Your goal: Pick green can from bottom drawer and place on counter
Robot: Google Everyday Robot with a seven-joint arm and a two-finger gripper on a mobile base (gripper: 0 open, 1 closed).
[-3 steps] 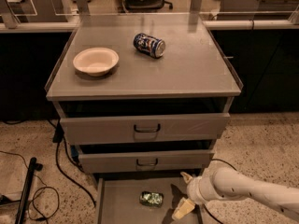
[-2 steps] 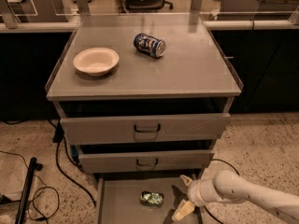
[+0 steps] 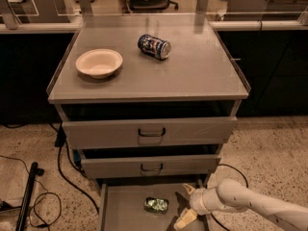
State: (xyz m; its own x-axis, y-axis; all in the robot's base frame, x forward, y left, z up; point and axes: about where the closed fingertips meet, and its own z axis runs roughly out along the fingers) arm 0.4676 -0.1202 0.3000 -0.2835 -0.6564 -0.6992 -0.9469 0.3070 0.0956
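The small, dented, shiny green can (image 3: 156,205) lies on its side about mid-width in the pulled-out shallow grey metal bottom drawer (image 3: 122,214). Just right of the can and apart from it, the cream two-finger claw (image 3: 187,205) sits low with its fingers spread, one rearward and one frontward. Its white arm (image 3: 250,207) reaches in from the right. Left of the can, open floor runs to the low wall. Well above the can, the wide grey table (image 3: 197,76) carries a cream bowl (image 3: 99,62) and a blue-and-white can (image 3: 154,46).

Speckled stone floor (image 3: 269,138), black cables (image 3: 61,165) at left, dark cabinet fronts (image 3: 24,76) behind.
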